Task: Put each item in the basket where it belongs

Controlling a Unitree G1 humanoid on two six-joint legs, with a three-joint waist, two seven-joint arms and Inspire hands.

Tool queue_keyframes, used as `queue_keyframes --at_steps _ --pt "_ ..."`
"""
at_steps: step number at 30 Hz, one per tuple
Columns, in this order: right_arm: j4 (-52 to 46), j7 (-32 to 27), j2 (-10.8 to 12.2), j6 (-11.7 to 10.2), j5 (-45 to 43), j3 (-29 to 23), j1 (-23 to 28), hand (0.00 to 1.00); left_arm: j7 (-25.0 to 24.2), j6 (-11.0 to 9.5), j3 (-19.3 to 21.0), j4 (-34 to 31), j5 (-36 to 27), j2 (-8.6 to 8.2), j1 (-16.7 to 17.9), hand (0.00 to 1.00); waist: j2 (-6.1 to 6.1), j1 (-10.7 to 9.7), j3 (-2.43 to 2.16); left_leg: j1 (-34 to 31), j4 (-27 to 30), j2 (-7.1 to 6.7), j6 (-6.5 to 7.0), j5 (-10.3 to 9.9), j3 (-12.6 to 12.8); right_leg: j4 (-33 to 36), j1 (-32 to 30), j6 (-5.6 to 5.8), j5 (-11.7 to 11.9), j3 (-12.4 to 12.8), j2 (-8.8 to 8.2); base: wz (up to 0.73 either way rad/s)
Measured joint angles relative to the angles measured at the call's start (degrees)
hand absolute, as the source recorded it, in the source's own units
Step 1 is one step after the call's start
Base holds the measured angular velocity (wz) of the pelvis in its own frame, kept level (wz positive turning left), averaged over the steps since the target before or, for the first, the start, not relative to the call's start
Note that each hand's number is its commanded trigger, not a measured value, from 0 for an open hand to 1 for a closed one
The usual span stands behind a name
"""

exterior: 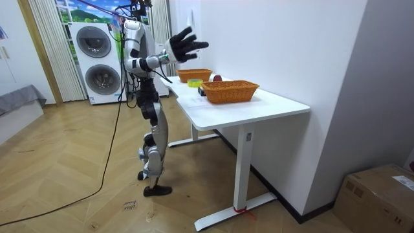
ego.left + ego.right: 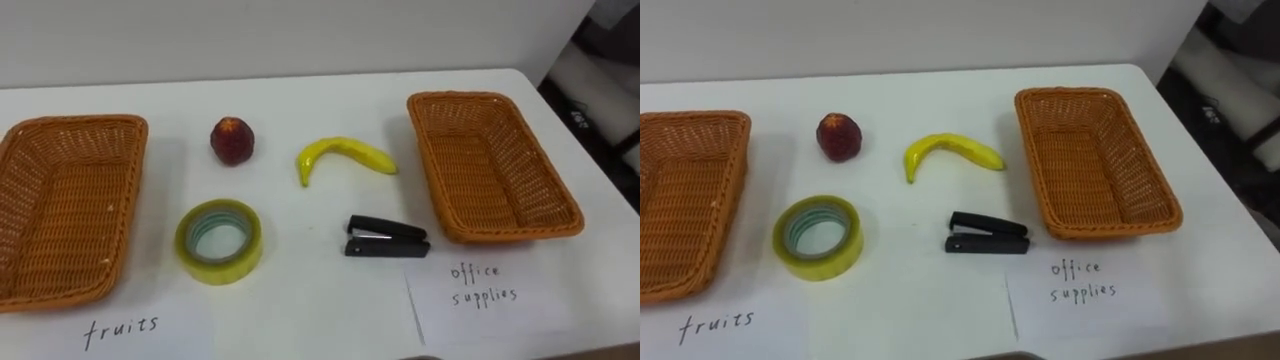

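Paper label (image 2: 480, 300) at 5 o'clock. Tape roll (image 2: 215, 268), stapler (image 2: 386, 238), banana (image 2: 345, 155), peach (image 2: 232, 140): unsorted. Left basket (image 2: 70, 220) (9 o'clock), right basket (image 2: 490, 170) (3 o'clock): empty. Right hand (image 1: 181, 45): splayed, holding nothing.

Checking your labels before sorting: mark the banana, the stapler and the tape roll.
banana (image 2: 345, 152): left eye view, middle of its curve.
stapler (image 2: 388, 229): left eye view, on its black upper arm.
tape roll (image 2: 222, 268): left eye view, near side of its yellow outer wall.

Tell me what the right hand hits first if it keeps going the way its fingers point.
Probably the white wall: the right hand, fingers spread, points across high above the table, with nothing between. Depth is unclear.
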Motion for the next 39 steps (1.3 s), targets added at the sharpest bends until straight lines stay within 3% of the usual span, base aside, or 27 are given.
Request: queue_keyframes --at_steps 7,12,18,27,32,39 --pt "-3.33 1.68 -0.33 0.01 -2.69 2.47 -2.43 0.0 0.0 0.03 -1.29 1.79 0.0 -0.03 -0.14 0.0 -0.11 0.39 -0.04 -0.1 0.01 -0.01 0.0 0.0 -0.09 -0.24 -0.06 0.07 0.03 -0.19 -0.04 0.0" --pt "-5.0 3.0 -1.87 0.12 -12.03 2.67 -2.5 0.0 -0.23 0.06 -0.86 3.0 2.67 0.0 -0.52 0.0 -0.32 1.49 -0.17 -0.21 0.05 -0.01 0.01 0.01 -0.19 -0.19 0.01 0.07 0.03 -0.49 -0.1 0.0" --pt "-8.39 8.52 -2.5 0.18 -19.95 7.29 -2.5 0.0 -0.59 0.26 -1.06 3.03 7.3 0.0 -0.67 0.0 -0.58 2.18 -0.33 -0.37 0.37 0.05 0.0 0.01 -1.04 -0.96 0.32 0.0 0.27 -1.28 -0.09 0.07" --pt "-10.94 17.22 -2.63 0.76 -26.84 11.44 -2.67 0.0 -0.71 0.73 -1.12 3.01 7.64 0.21 -1.09 0.0 -1.75 3.28 -0.24 -0.75 0.59 0.05 0.0 0.01 -1.66 -1.07 1.24 0.02 0.38 -1.97 -0.19 0.04" --pt "-11.0 23.13 -2.79 0.83 -28.08 13.87 -2.69 0.0 -1.55 0.69 -1.11 2.94 9.5 0.35 -1.33 0.0 -1.82 3.87 -0.22 -1.04 0.69 0.06 0.0 0.01 -1.72 -1.06 1.06 0.02 0.45 -2.12 -0.24 0.0" --pt "-10.96 26.84 -2.8 0.86 -29.09 14.06 -2.71 0.0 -2.79 0.7 -1.28 2.94 9.52 0.48 -2.3 0.0 -1.83 4.62 -0.23 -1.16 0.71 0.04 0.0 0.01 -2.34 -1.14 1.04 0.02 0.45 -2.58 -0.32 0.03"
